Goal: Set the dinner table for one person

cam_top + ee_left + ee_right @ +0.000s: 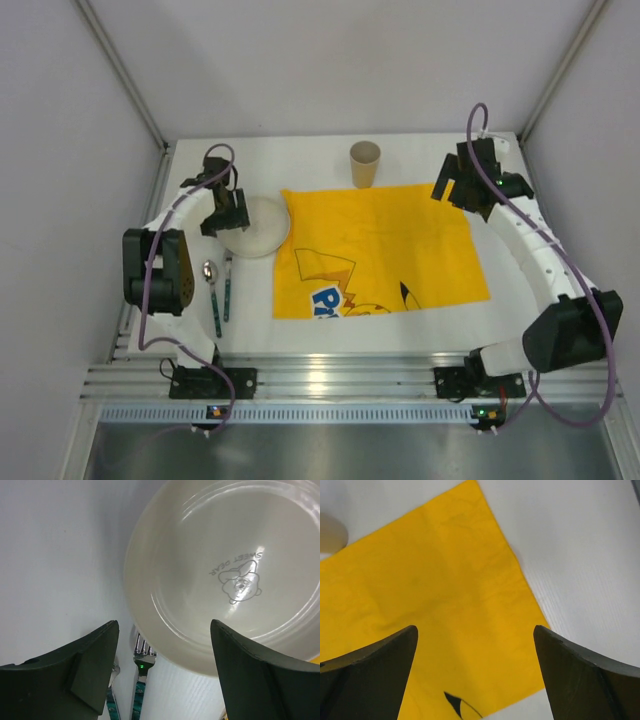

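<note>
Left wrist view: the left pincer (164, 630) hangs with its jaws spread wide and holding nothing. Directly beneath them lies the fork (141, 655), its tines towards the plate, with the spoon (210, 272) just to its outer side. Just ahead of the jaws, the cream plate (225, 575) sits flat on the white table (60, 555). Its near rim falls between the two fingers.

The table is under both pincers and carries everything. The right pincer (475, 630) is also wide apart and empty, above the far right corner of the yellow placemat (435, 605). Beyond the placemat's far edge, off to this pincer's inner side, stands the paper cup (364, 163).

The plate probably goes onto the placemat next, and that step carries some risk. Its rim is low and glossy, so a shallow bite could slide off, or tip the plate as it lifts. The plate's far side appears to touch the placemat's edge, so dragging instead of lifting could ruck the cloth. A descent too far back would strike the fork tines and knock the cutlery askew.
</note>
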### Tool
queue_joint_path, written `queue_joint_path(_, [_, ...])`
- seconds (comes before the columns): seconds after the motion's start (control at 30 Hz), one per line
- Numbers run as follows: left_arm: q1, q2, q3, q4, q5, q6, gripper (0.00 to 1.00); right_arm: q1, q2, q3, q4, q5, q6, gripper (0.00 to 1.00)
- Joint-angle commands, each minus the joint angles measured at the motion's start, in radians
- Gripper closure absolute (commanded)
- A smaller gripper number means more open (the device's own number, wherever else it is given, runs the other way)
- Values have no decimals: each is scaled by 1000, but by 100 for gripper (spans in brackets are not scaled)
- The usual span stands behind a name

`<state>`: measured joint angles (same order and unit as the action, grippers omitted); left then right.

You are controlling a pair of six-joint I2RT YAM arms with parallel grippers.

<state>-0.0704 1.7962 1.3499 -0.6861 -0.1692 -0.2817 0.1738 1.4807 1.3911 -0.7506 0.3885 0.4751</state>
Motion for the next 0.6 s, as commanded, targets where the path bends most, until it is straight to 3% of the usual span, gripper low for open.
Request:
queue_joint_path(0.0, [63, -5, -38, 135, 51, 15, 22, 87, -137, -96, -92, -31, -1, 0])
queue_joint_path(0.27, [124, 146, 34, 149, 125, 4, 26, 102, -321, -282, -141, -69, -39, 0])
queue_joint_path(0.37, [133, 222, 90, 149, 158, -26, 34, 107, -341, -308, -147, -103, -35, 1])
queue_joint_path(0.4, [136, 238, 104, 146, 165, -33, 40, 108, -344, -311, -148, -105, -30, 0])
queue_joint_path(0.43, [141, 261, 117, 146, 193, -36, 58, 110, -339, -311, -148, -117, -30, 0])
queue_joint_path(0.47, [142, 268, 127, 145, 195, -39, 70, 115, -335, -307, -147, -120, -32, 0])
queue_joint_path(0.57, [152, 293, 179, 132, 188, -28, 96, 116, -315, -296, -150, -126, -41, 0])
